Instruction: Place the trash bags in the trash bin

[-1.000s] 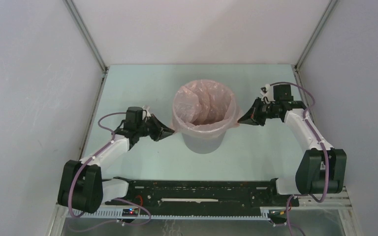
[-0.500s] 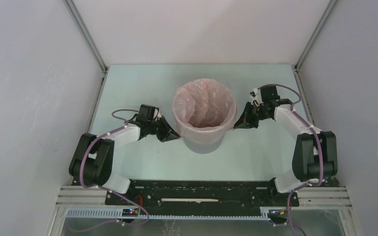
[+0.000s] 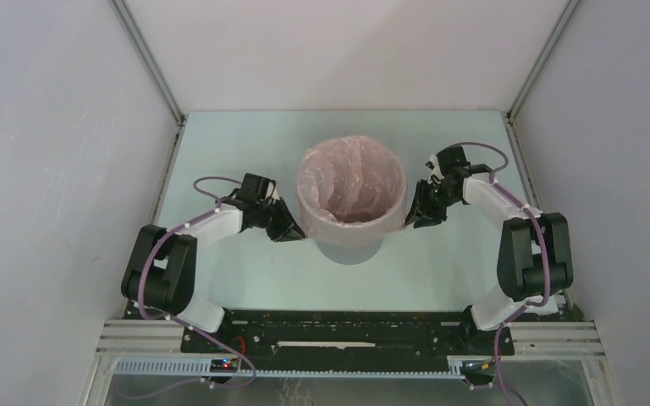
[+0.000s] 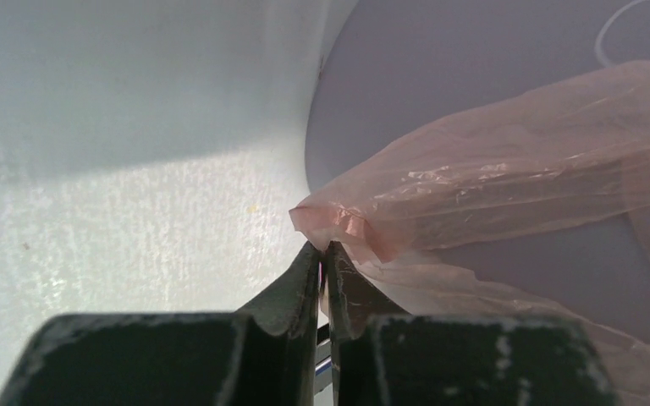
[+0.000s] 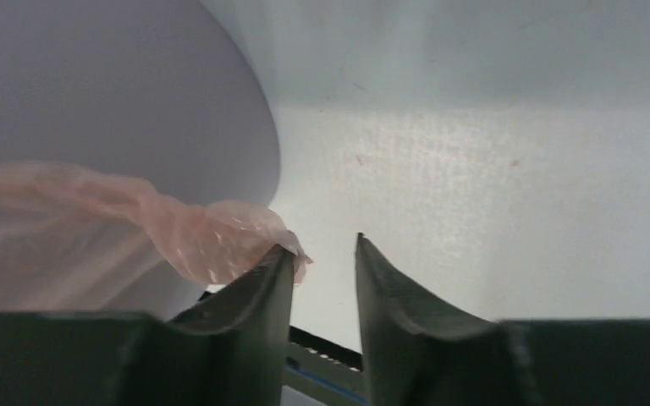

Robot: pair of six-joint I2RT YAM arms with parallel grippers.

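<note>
The round grey trash bin (image 3: 351, 249) stands mid-table. The pale-pink trash bag (image 3: 351, 182) lines it, with its edge folded out over the rim. My left gripper (image 3: 298, 230) is at the bin's left side, shut on a corner of the bag's edge. In the left wrist view the gripper (image 4: 323, 245) pinches the film (image 4: 508, 169) between its finger tips. My right gripper (image 3: 412, 222) is at the bin's right side. In the right wrist view it (image 5: 325, 244) is open. The bag's corner (image 5: 212, 237) lies on the tip of its left finger, beside the bin (image 5: 118, 93).
The pale green table (image 3: 245, 152) is enclosed by white walls on the left, right and back. A black rail (image 3: 338, 330) with the arm bases runs along the near edge.
Both grippers have moved in close to the bin's sides and lower. The bag's edge has come down further over the rim.
</note>
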